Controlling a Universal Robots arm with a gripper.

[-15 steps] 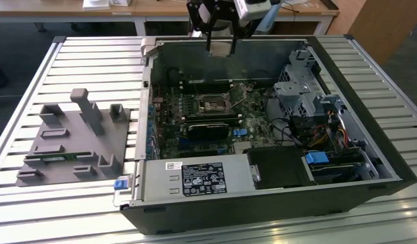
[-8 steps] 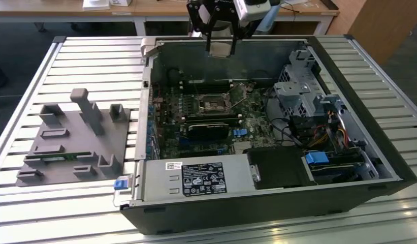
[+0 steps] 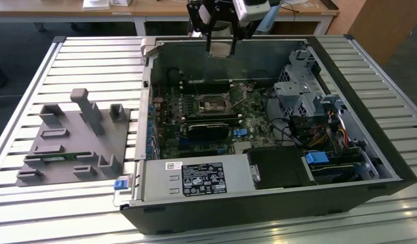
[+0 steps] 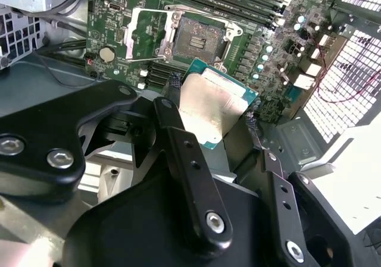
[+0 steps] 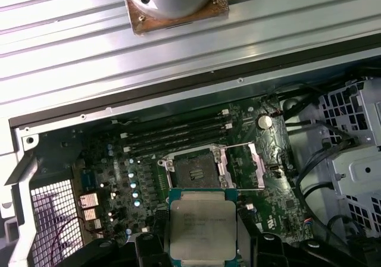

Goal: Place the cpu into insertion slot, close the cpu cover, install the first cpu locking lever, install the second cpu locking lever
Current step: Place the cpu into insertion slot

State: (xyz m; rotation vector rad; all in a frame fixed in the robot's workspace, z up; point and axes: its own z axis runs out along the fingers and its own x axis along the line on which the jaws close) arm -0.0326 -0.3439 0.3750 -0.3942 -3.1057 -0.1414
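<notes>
With tool (image 4: 212, 100) clamped on cpu (image 5: 202, 225) edges to spare its contacts, hovering above the uncovered insertion slot (image 5: 193, 172).

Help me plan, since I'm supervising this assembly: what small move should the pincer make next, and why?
Probably lower toward the insertion slot: the pincer grips the cpu well above it, and the cpu cover stands open.

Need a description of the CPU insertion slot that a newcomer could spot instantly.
Look inside the open computer case, at the green motherboard. Beside the long black memory slots sits the insertion slot, empty while the claw holds the cpu. It is the only square dark-framed recess with a tan contact field, its cpu cover swung open alongside.
</notes>
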